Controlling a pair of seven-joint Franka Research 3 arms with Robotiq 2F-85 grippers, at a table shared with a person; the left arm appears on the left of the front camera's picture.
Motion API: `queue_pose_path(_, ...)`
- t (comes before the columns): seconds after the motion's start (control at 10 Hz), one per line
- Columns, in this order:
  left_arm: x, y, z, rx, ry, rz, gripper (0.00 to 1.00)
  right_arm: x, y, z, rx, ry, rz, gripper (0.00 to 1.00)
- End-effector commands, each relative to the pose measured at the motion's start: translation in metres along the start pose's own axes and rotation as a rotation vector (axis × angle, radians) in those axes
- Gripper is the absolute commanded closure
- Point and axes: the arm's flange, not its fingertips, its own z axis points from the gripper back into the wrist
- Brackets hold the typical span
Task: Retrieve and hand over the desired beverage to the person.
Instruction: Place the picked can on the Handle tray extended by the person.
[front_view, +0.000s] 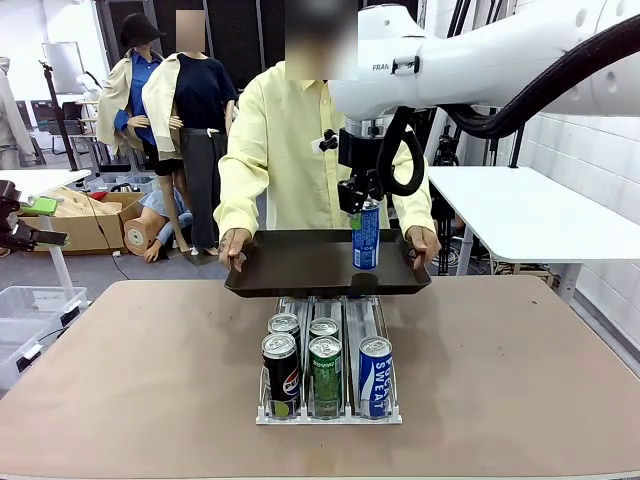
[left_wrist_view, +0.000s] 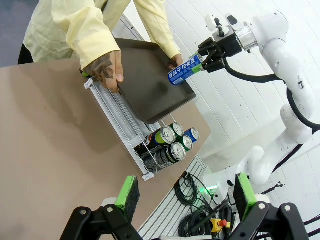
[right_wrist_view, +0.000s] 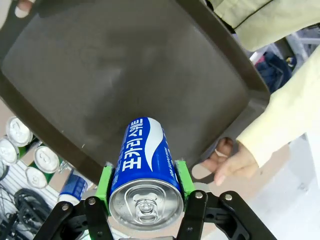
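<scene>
Brown tabletop (front_view: 150, 380), white-brick wall (front_view: 585, 155); right pincer (front_view: 361, 213) tight on blue can (front_view: 366, 242), left pincer (left_wrist_view: 185, 195) agape, empty.

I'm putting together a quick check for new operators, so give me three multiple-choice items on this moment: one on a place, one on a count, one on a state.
1. Where is the blue can that the right gripper holds?
A. On the table beside the rack
B. Over the dark tray that the person holds
C. In the rack's back row

2. How many cans stand in the rack?
A. Three
B. Eight
C. Five

3. What state is the left gripper in?
A. Open, holding nothing
B. Shut on a green can
C. Shut on the tray's rim

Answers:
1 B: the right wrist view shows the tray's floor behind the gripped can.
2 C: three in front, two behind.
3 A: its green pads stand wide apart with nothing between them.
</scene>
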Motion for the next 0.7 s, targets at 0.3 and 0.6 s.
queue_pose_path(0.3, 0.001, -0.001, 0.001, -0.018, -0.02, -0.004, 0.0, 0.019, -0.026, -0.009, 0.032, -0.012, -0.023, 1.0)
queue_pose_path(0.6, 0.001, -0.001, 0.001, -0.018, -0.02, -0.004, 0.0, 0.026, -0.03, -0.013, 0.058, 0.014, -0.017, 1.0)
